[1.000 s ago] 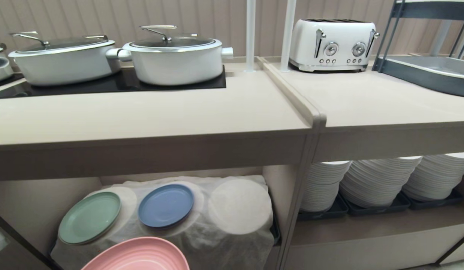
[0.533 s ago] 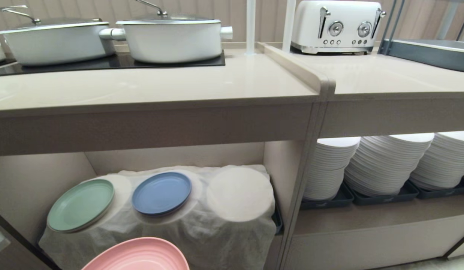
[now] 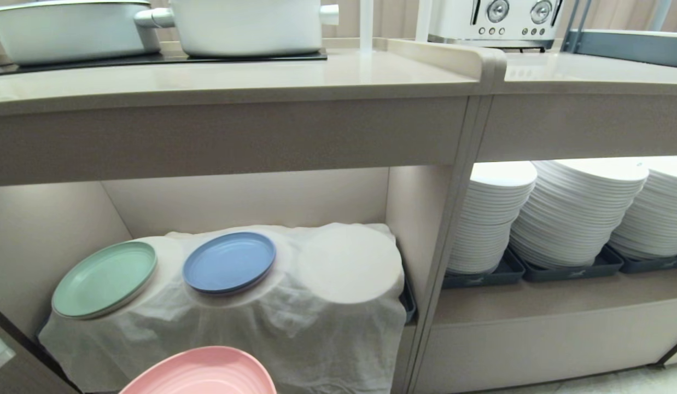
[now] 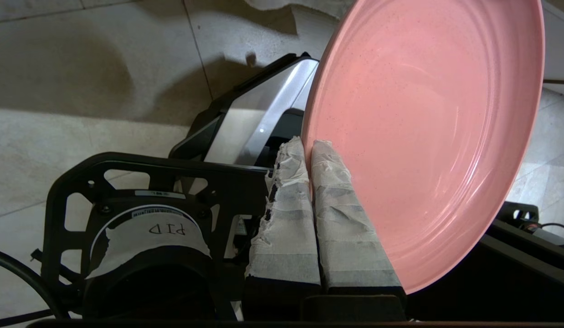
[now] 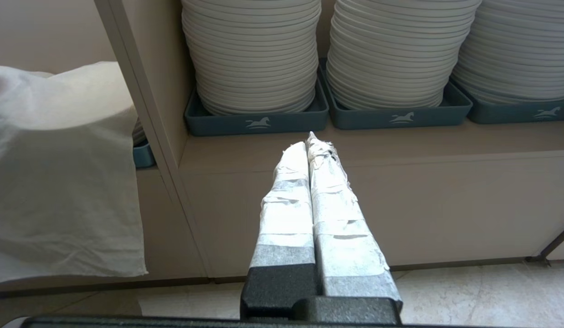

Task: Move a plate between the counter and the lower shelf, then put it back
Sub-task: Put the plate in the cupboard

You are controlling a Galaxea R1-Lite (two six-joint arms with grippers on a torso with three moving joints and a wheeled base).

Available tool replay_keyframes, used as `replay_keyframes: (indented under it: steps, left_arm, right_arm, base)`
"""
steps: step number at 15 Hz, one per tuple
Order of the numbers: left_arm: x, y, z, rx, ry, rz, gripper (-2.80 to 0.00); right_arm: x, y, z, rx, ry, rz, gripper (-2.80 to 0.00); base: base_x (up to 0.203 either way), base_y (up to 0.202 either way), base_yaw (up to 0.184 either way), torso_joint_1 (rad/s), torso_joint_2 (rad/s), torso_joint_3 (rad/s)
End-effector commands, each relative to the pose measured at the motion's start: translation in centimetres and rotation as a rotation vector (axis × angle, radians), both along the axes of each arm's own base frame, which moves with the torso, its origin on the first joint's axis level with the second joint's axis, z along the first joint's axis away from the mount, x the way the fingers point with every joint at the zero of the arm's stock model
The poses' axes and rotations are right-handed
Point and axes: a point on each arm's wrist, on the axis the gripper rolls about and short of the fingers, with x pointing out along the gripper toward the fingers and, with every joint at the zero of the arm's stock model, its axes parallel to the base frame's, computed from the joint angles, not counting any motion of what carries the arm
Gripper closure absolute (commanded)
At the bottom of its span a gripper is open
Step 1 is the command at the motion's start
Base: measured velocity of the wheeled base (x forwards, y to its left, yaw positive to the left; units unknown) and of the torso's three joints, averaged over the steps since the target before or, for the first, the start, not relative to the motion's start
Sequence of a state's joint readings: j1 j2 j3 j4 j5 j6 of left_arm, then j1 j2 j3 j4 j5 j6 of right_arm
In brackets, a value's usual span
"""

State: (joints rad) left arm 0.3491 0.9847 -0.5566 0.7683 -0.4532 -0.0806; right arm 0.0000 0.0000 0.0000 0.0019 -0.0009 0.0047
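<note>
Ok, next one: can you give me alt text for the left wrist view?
The left claw, its taped fingers pressed together, pinches the rim of the pink plate, which is held tilted on edge above a pale tiled floor. Dark parts of the robot's own frame fill the space behind the claw.

The lower shelf (image 3: 251, 202) wears a wrinkled white cloth (image 3: 295, 323). A mint-green plate (image 3: 104, 279) and a blue plate (image 3: 229, 262) rest on it. Two white pots (image 3: 245, 24) stand on the counter (image 3: 234, 76).
</note>
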Motion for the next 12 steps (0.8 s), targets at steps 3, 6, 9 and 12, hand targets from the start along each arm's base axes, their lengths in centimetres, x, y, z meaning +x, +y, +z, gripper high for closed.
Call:
replay_keyframes:
  steps: [3, 6, 9, 12]
  left_arm:
    - [-0.02, -0.01, 0.0, -0.004, 0.003, 0.0, 0.0]
    - [-0.02, -0.02, 0.03, -0.003, 0.002, -0.001, 0.0]
    - [-0.09, -0.04, 0.05, -0.002, -0.002, -0.001, 0.0]
    - [-0.07, -0.05, 0.06, -0.003, -0.004, -0.003, 0.0]
  right_arm:
    - [0.0, 0.0, 0.0, 0.0, 0.0, -0.001, 0.0]
    - [0.0, 0.0, 0.0, 0.0, 0.0, 0.001, 0.0]
    - [0.0, 0.0, 0.0, -0.002, 0.0, 0.001, 0.0]
    - [0.0, 0.0, 0.01, -0.002, -0.001, 0.001, 0.0]
  base:
    - [0.0, 0.0, 0.0, -0.004, 0.03, 0.03]
    - [0.0, 0.0, 0.0, 0.0, 0.0, 0.0]
    - [0.0, 0.0, 0.0, 0.0, 0.0, 0.0]
    - [0.0, 0.0, 0.0, 0.0, 0.0, 0.0]
